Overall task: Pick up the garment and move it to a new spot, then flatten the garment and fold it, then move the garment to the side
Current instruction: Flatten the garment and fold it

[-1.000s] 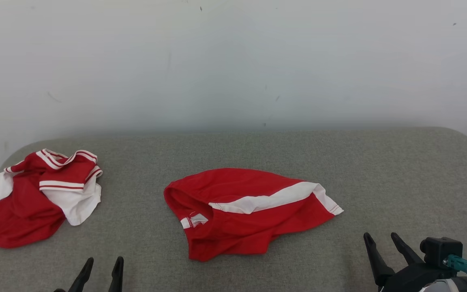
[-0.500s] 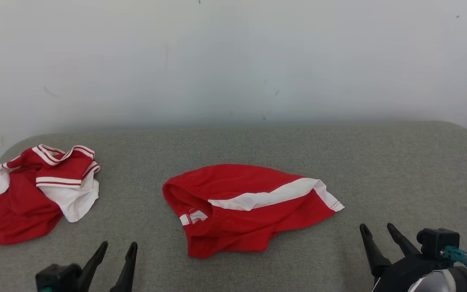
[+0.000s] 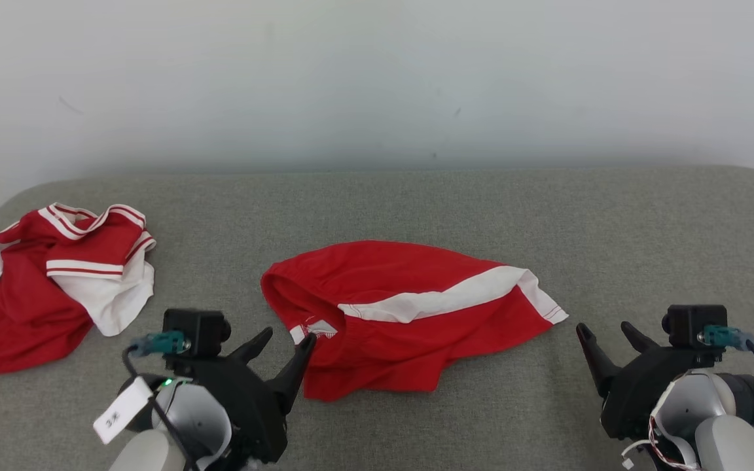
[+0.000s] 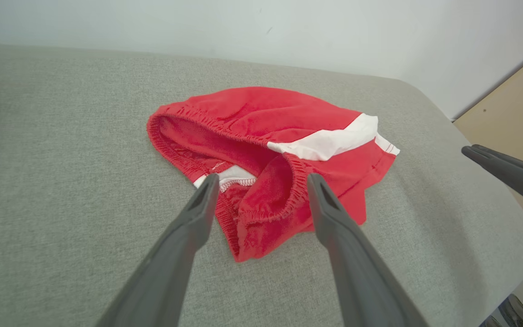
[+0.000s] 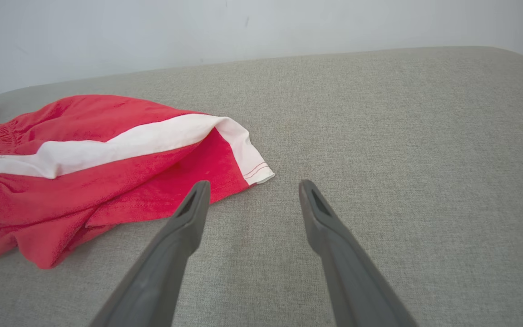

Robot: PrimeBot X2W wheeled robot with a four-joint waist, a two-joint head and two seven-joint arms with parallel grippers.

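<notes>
The garment (image 3: 403,314) is a pair of red shorts with a white side stripe, lying crumpled in the middle of the grey padded table (image 3: 612,222). My left gripper (image 3: 288,335) is open, its tips still well above and short of the elastic waistband on the garment's near-left side. In the left wrist view the left gripper (image 4: 262,179) straddles the bunched waistband of the garment (image 4: 266,113), still well above it. My right gripper (image 3: 603,327) stands open, a little right of the white hem. In the right wrist view the right gripper (image 5: 254,184) has bare table between its fingers, with the garment (image 5: 84,181) to its left.
A second red and white garment (image 3: 56,281) lies bunched at the table's far left. A white wall (image 3: 377,78) rises behind the table. The table's rounded right edge (image 4: 511,213) drops off to a beige floor.
The head camera has tilted down. My left arm has come forward and right toward the waistband. The right gripper shows more in the head view. The garment has not moved.
</notes>
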